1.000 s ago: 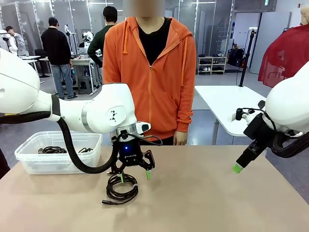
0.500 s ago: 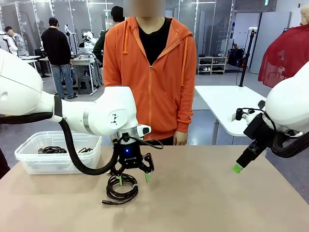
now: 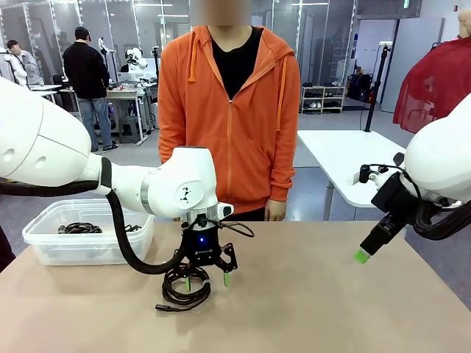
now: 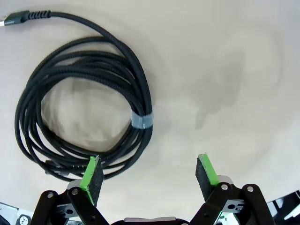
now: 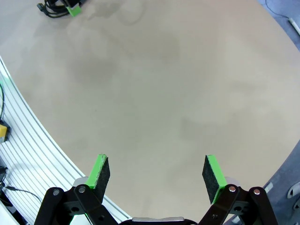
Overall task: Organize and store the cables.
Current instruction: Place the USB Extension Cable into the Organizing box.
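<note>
A coiled black cable (image 4: 89,108) lies flat on the tan table (image 3: 309,309), a braided cord wound into several loose loops and bound at one side by a grey band (image 4: 141,121), with one plug end (image 4: 18,18) trailing free from the coil. In the front view this cable (image 3: 185,288) sits left of the table's middle, near the robot's edge. The left gripper (image 3: 206,279) hangs directly over it with its jaws spread wide, pointing down; in the left wrist view one green pad (image 4: 92,172) stands at the coil's rim and the other (image 4: 206,169) over bare table beside it, nothing clamped between them. A clear plastic bin (image 3: 44,246) stands at the table's left edge, close beside the coil, and holds more black cables (image 3: 81,228) lying on its bottom. The right gripper (image 5: 157,176) is also spread apart and empty, held above the table's right side (image 3: 360,255), well apart from the coil. The middle and right of the tabletop lie bare. A person in an orange hoodie (image 3: 228,110) stands at the far edge, behind the left gripper.
</note>
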Controlling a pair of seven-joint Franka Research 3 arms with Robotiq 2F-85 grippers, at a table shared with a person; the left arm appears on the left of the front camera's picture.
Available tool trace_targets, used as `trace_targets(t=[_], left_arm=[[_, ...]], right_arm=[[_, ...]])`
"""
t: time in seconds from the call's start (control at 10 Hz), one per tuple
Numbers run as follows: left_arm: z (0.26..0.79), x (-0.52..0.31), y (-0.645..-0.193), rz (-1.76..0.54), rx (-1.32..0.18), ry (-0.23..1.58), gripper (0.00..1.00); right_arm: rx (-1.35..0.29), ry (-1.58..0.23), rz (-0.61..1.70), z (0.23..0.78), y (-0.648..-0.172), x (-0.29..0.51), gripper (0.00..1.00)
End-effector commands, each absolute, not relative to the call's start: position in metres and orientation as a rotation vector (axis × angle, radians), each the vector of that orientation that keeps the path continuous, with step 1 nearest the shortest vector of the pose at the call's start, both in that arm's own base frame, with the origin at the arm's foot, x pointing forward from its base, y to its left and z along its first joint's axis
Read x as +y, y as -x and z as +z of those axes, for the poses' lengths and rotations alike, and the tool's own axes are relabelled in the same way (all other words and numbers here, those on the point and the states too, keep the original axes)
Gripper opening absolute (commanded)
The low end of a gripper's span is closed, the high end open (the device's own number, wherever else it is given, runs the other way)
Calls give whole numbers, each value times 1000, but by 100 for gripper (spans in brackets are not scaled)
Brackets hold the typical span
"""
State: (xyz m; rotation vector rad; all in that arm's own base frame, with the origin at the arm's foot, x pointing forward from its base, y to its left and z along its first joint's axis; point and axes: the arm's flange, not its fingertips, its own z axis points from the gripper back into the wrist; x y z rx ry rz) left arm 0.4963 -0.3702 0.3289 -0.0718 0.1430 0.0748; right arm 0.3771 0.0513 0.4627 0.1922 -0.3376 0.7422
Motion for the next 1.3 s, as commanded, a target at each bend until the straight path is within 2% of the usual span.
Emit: trace_targets(t=[0.0, 0.9, 1.0, 1.1, 1.2], left_arm=[[322, -377, -508, 96, 123, 61, 100], [309, -380, -508, 86, 71, 43, 100], [308, -380, -508, 85, 74, 34, 96], [308, -381, -508, 84, 65, 25, 58], [310, -382, -507, 86, 49, 22, 38]], right_arm=[[-335, -179, 731, 464, -377, 50, 100], [-335, -179, 731, 464, -377, 50, 100], [-335, -179, 731, 464, -377, 50, 100], [-335, -179, 731, 464, -377, 50, 100], [-335, -179, 731, 464, -377, 50, 100]])
